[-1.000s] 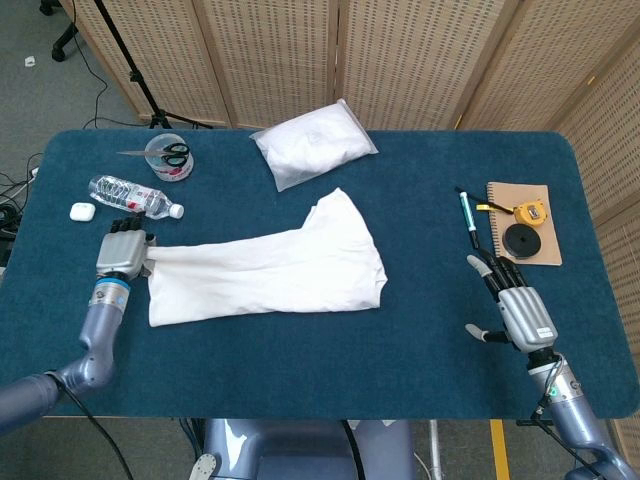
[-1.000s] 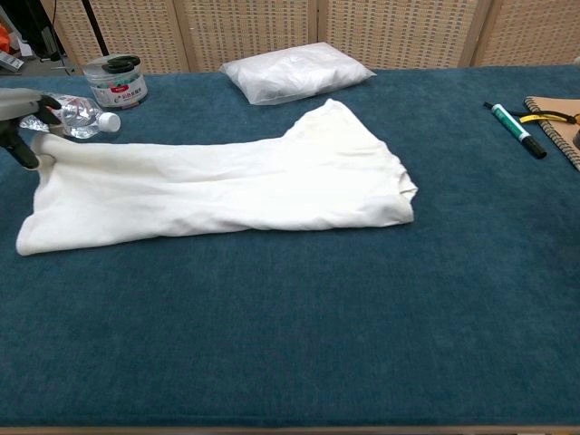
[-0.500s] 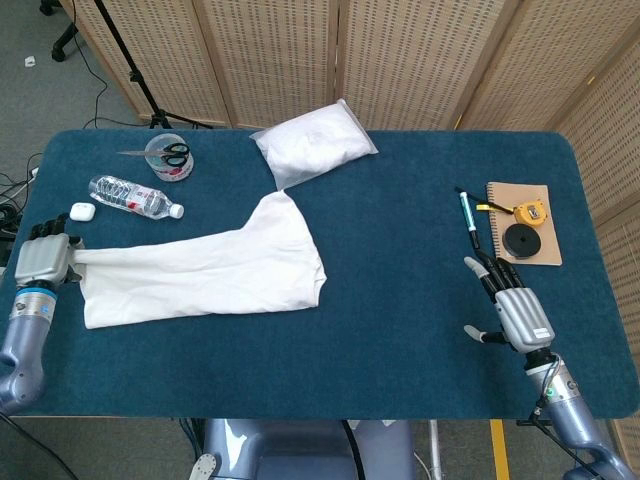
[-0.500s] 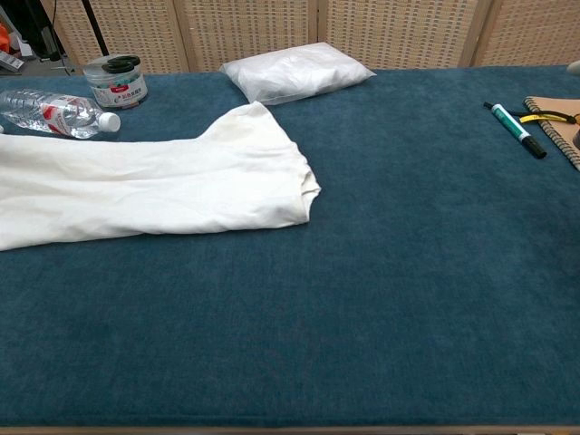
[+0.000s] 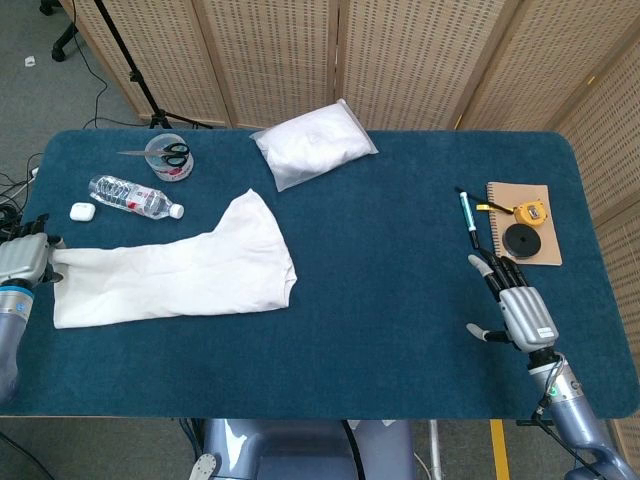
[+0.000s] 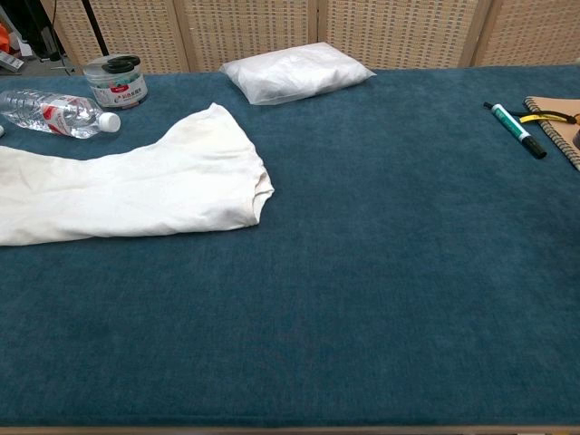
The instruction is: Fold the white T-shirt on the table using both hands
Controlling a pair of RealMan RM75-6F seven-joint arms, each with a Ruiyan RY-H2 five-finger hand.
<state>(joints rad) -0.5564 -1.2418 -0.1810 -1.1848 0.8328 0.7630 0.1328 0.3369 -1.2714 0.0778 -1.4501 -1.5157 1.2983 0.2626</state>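
- The left hand (image 5: 22,262) sits at the far left edge of the head view, partly cut off by the frame; the chest view does not show it at all.
- Its fingers are curled at the left end of the white T-shirt (image 5: 180,268), apparently gripping the cloth there, though the contact itself is small and hard to make out.
- The white T-shirt lies flat as a long folded strip on the left part of the blue table (image 5: 400,330); in the chest view its left end runs out of frame.
- The shirt's right end flares upward into a wider lobe that points toward the clear bag of white material (image 5: 312,143), without touching it.
- The right hand (image 5: 515,302) hovers low over the table's right side, palm down, fingers spread apart and holding nothing; it is well apart from the shirt and missing from the chest view.
- A water bottle (image 5: 133,196) lies on its side just above the shirt, with a white earbud case (image 5: 81,212) beside it.
- Scissors (image 5: 160,153) rest across a round tub (image 5: 168,160).
- On the right lie a marker (image 5: 465,214), and a brown notebook (image 5: 520,205) carrying a yellow tape measure (image 5: 530,211) and a black disc (image 5: 522,241).
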